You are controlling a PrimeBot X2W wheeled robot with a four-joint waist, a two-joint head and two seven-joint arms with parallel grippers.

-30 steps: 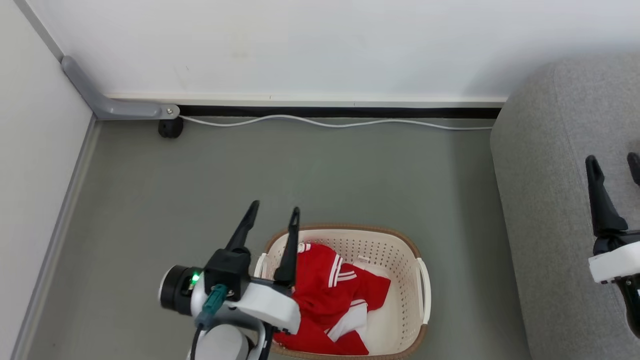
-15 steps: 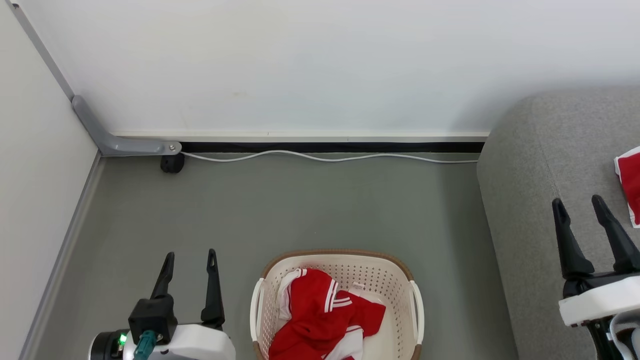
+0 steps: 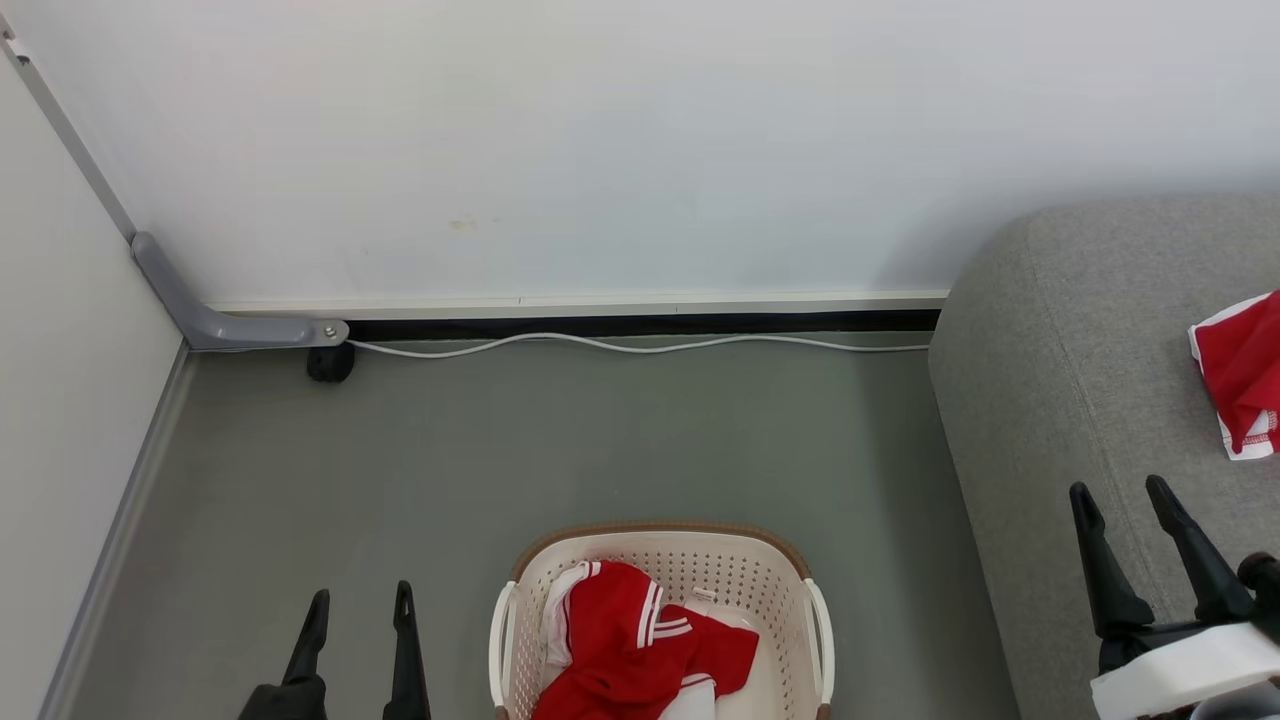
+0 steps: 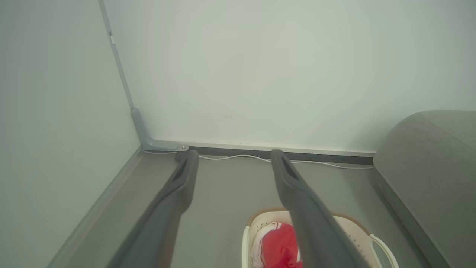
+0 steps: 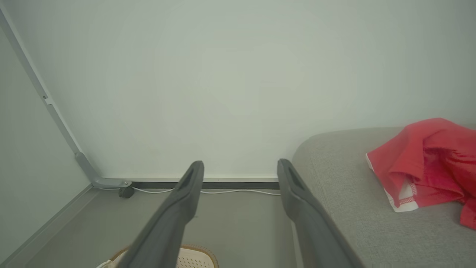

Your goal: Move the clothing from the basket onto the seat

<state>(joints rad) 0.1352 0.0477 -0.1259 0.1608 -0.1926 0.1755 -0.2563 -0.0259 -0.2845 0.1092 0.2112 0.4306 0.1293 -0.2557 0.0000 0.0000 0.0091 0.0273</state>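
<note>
- Shows the first piece of clothing point(image 3: 640, 650) crumpled inside the basket point(image 3: 730, 575) at 6 o'clock in the head view, red with white stripes uppermost.
- Shows the second piece of clothing point(image 3: 1240, 370) already lying on the seat point(image 3: 1060, 420) at 3 o'clock, so leaves roughly half the job to do.
- Probably handles as light, limp, slightly slick sports fabric: no stiffness, nothing fragile, apt to drape and trail when lifted.
- Suggests pinching the raised fold beside the white stripes near the heap's middle, deep enough to gather several layers.
- Calls for lifting high before swinging toward 3 o'clock, or risks a hanging end catching on the basket.
- Finds the left gripper point(image 3: 361, 595) at 7 o'clock, beside the basket and apart from it, fingers spread wide with nothing between them.
- Finds the right gripper point(image 3: 1117, 488) at 4 o'clock over the seat, fingers likewise parted and empty, well apart from the red piece there.
- Beyond, has bare grey floor point(image 3: 600, 440) and a white cable point(image 3: 620, 345) along the foot of the wall point(image 3: 640, 150) at 12 o'clock.
</note>
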